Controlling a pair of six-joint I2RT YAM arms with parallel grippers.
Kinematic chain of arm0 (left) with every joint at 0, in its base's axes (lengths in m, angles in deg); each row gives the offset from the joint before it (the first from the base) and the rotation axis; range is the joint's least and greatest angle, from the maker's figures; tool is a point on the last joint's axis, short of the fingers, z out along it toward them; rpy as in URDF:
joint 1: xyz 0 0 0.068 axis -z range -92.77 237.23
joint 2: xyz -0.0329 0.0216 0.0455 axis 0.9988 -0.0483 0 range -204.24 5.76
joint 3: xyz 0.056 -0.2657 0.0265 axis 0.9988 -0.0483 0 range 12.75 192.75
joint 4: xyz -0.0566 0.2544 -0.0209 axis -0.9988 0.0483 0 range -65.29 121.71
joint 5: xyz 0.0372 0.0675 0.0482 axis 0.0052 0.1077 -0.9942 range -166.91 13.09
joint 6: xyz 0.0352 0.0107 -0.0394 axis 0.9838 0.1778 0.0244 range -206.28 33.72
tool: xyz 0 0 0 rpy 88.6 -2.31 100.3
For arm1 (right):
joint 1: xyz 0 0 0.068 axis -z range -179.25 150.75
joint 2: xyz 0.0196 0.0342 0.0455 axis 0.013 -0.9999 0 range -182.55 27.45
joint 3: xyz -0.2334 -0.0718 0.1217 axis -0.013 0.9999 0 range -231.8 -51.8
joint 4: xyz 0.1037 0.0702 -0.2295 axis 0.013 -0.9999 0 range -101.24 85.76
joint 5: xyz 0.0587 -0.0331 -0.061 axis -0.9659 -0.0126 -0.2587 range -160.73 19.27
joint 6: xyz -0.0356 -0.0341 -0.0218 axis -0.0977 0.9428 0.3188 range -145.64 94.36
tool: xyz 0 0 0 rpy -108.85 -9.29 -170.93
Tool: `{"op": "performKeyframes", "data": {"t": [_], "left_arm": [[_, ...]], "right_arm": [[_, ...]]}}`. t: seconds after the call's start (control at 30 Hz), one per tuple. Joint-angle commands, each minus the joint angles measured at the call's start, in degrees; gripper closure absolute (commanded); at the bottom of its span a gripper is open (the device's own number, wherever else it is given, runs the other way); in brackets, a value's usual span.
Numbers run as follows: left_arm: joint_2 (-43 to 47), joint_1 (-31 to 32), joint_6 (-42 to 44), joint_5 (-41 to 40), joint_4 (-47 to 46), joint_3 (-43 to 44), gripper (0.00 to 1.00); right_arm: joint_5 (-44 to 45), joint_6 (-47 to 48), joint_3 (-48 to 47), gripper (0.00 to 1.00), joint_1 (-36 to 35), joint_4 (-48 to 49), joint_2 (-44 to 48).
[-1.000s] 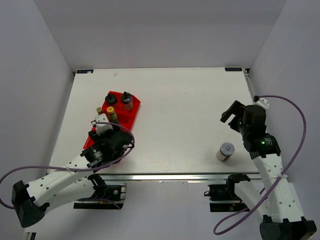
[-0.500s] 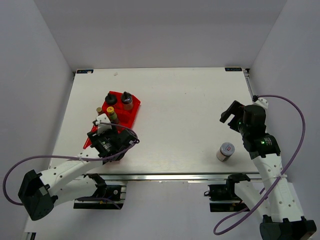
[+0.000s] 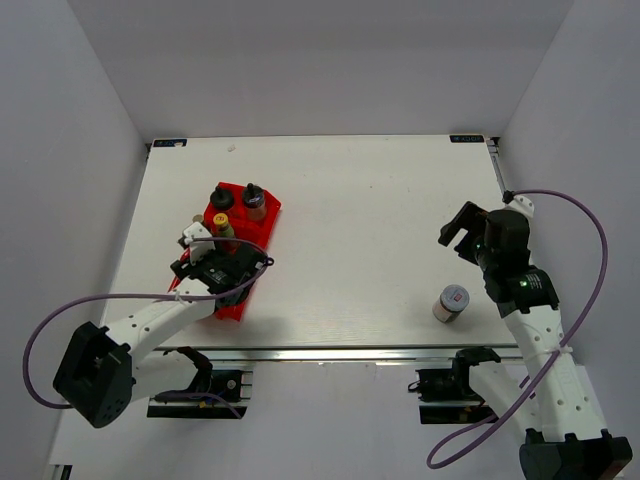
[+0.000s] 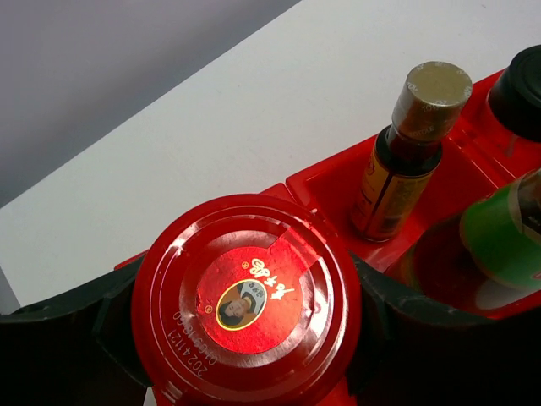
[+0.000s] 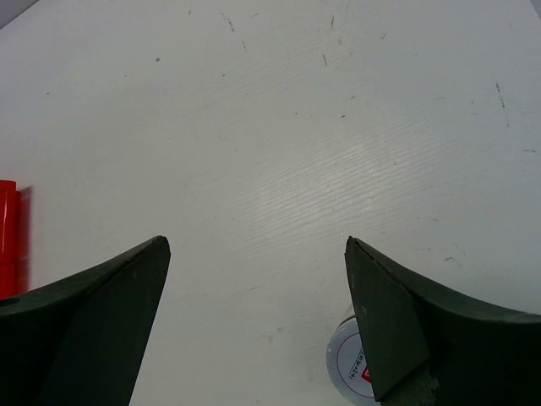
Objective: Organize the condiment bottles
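My left gripper is shut on a jar with a red lid, a black finger on each side of it. It holds the jar at the near end of the red tray; whether the jar rests in it I cannot tell. In the top view the left gripper covers the jar. A brownish-capped bottle, a green-labelled bottle and a black cap stand in the tray. A white-lidded jar stands alone on the right. My right gripper is open beyond that jar, holding nothing.
The red tray lies at the table's left, with two black-capped bottles at its far end and a yellow-capped one in the middle. The right wrist view shows bare table, the white jar lid and the tray's edge.
My left gripper has shifted slightly left with the jar, over the tray's near end. The right arm has barely moved.
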Motion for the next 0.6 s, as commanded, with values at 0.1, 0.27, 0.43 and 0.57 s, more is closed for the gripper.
{"op": "performKeyframes", "data": {"t": [0.1, 0.27, 0.43, 0.57], "left_arm": [[-0.89, -1.38, -13.26, -9.17, -6.95, -0.78, 0.43], [-3.89, -1.82, -14.4, -10.32, -6.6, 0.19, 0.42], [-6.96, -4.54, -15.19, -10.84, -5.99, 1.15, 0.37], [-9.42, -6.57, -19.67, -10.58, -2.12, 2.12, 0.32]], "right_arm": [[0.06, 0.84, 0.45, 0.11, 0.07, 2.63, -0.18], [0.24, 1.02, 0.81, 0.11, 0.07, 2.81, -0.18], [0.41, 1.2, 0.81, 0.11, 0.16, 2.55, -0.27], [0.41, 1.28, 0.98, 0.11, 0.16, 2.72, -0.09]]}}
